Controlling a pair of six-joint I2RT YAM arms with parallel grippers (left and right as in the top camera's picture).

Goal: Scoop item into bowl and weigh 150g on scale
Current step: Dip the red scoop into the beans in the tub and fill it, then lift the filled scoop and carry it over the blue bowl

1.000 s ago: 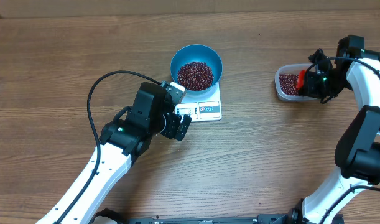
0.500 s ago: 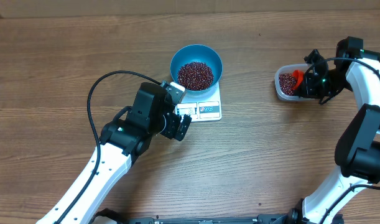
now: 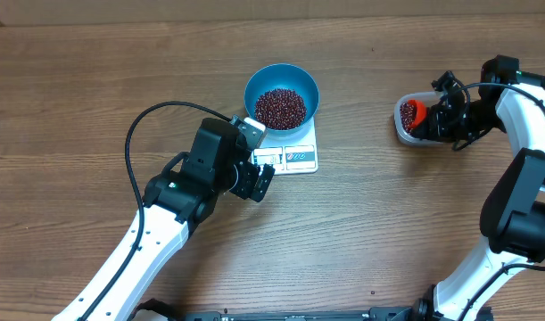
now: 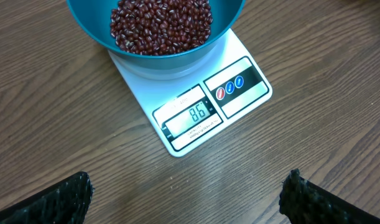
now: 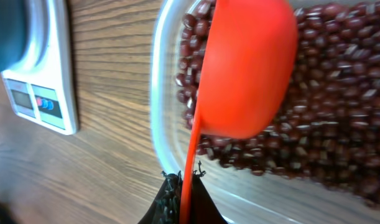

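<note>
Small dark red-brown beans [image 4: 160, 25]: loose, hard, light grains. They roll & spill easily and can't be pinched, so they need a tool. One heap sits in the round deep blue bowl [image 4: 177, 61], which stands on the small flat white rectangular kitchen scale [image 4: 239, 93] mid-bench. Display reads 86, so prob. well short of target, more scoops due. Remaining beans [image 5: 326, 93] lie in the clear rectangular plastic container [image 5: 157, 93] on the right of the wooden bench [image 3: 94, 80], well apart from bowl & scale.

Tool is an orange-red plastic scoop [image 5: 249, 68]: stiff, light, w/ a thin smooth handle that could twist in the grip once loaded. Best hold is the handle end, cup kept level when full. Bowl looks smooth, prob. slippery; no reason to grab it, leave it on the scale.

R pincer [image 5: 180, 199]: clamped tight on the scoop handle. Cup is tipped on edge down among the container's beans. Only its outer side shows, so can't tell if it's loaded.

L pincer [image 4: 183, 199]: jaws spread fully wide, holding nothing, touching nothing. It hovers over bare bench just in front of the scale's display edge.
</note>
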